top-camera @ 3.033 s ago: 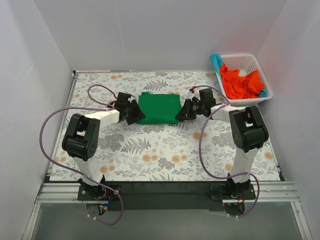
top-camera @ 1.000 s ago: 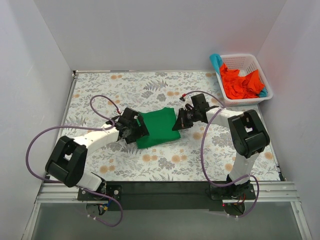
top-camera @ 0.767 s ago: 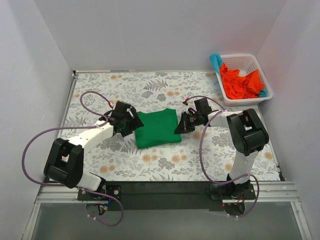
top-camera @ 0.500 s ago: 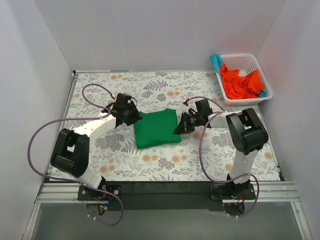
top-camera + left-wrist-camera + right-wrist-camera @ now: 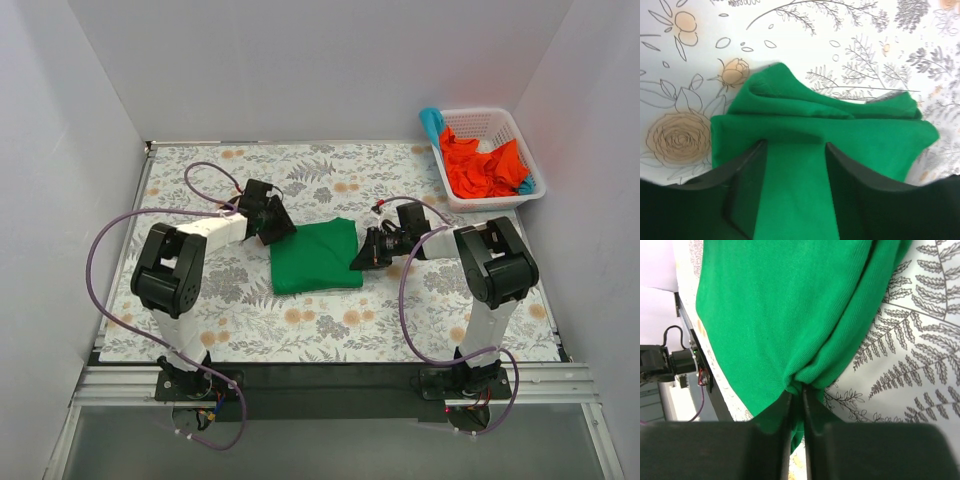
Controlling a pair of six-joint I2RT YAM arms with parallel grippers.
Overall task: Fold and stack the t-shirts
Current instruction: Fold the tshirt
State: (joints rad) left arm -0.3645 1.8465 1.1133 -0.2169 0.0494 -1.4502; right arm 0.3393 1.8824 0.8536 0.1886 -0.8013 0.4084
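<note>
green t-shirt slid nearer, edge pinched in right tool

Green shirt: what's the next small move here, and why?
Probably open the right hand and back it off. It pinches the edge of the green shirt, bunching the cloth there, while the shirt lies folded on the table and the left hand is open.

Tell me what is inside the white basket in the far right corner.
Crumpled orange-red t-shirts fill the basket, and a teal-blue t-shirt shows at its far left corner. Whatever lies under them is covered.
</note>
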